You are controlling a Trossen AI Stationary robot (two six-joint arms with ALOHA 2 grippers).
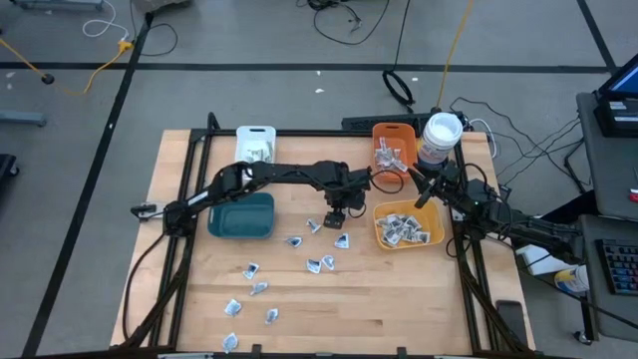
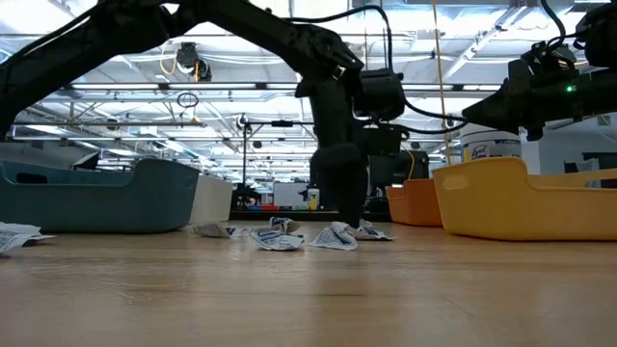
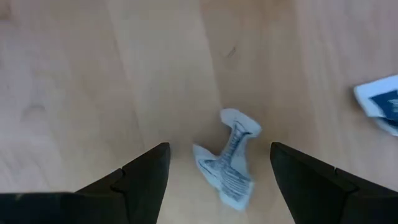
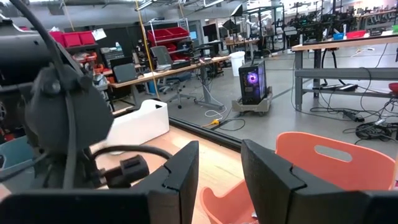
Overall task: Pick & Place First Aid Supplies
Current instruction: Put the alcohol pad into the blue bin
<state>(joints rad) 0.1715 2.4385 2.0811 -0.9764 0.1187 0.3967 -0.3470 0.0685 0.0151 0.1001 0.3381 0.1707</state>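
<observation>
Several small white packets with bluish print lie scattered on the wooden table point(image 1: 379, 299). My left gripper point(image 1: 337, 221) points down over the table's middle, open and low. One crumpled packet point(image 3: 229, 167) lies flat on the wood between its fingers point(image 3: 146, 174), which do not touch it. A second packet point(image 3: 380, 102) lies off to one side. In the low view the left gripper point(image 2: 339, 218) stands just above a cluster of packets point(image 2: 333, 237). My right gripper point(image 1: 421, 196) waits level between the orange and yellow bins, slightly open point(image 4: 219, 163) and holding nothing.
A teal bin point(image 1: 242, 216) sits just left of my left gripper, and a white bin point(image 1: 256, 143) holding packets sits at the back. An orange bin point(image 1: 394, 150) and a yellow bin point(image 1: 407, 225) also hold packets. A white-lidded tub point(image 1: 441, 135) stands at the back right. More packets point(image 1: 254, 287) lie toward the near edge.
</observation>
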